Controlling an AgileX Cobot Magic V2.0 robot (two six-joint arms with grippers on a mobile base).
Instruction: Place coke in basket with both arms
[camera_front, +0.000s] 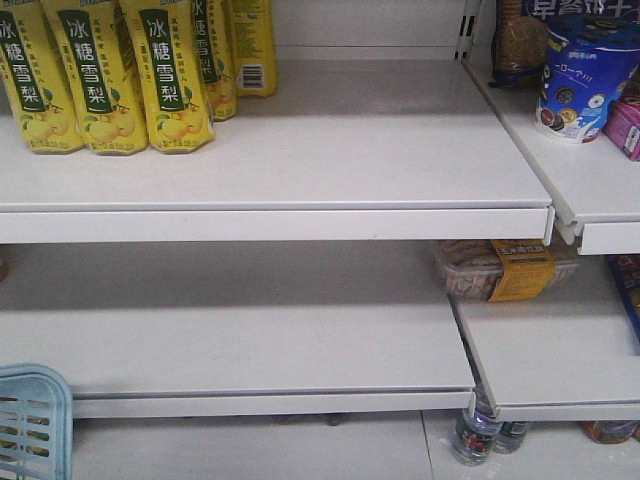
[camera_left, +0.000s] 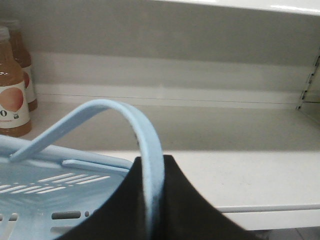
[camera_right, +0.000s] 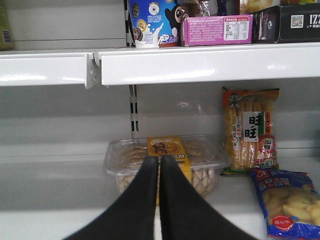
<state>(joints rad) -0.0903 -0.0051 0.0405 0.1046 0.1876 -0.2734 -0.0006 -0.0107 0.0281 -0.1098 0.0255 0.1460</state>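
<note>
White store shelving (camera_front: 300, 180) fills all three views, and nowhere on it do we find the red coke can; we judge its whereabouts unknown from here. The light blue basket (camera_left: 55, 182) hangs from our left gripper (camera_left: 150, 200), whose black jaws are clamped on the flat swing handle (camera_left: 142, 135), the band rising in an arch from the gripper. Our right gripper (camera_right: 159, 200) is pressed shut on nothing, its two black fingers meeting in a thin seam, pointed at a clear tray of snacks with a yellow label (camera_right: 165, 162).

The step in hand, as we read it, is locating the can while the basket is held ready. Doing that well means keeping the handle grip firm and the basket level, so it hangs with its mouth up, and parting the right jaws before any reach.

The front view shows the yellow pear-drink cartons (camera_front: 100, 70) on the upper shelf, a corner of the basket (camera_front: 35, 420) at lower left, and neither gripper. Only the left wrist view shows the handle grip and the peach-coloured drink bottles (camera_left: 12, 90) behind the basket. The right wrist view shows the closed right fingers, a tall packet of rice crackers (camera_right: 250, 130) and a blue bag of chips (camera_right: 287, 202) beside the tray.
</note>
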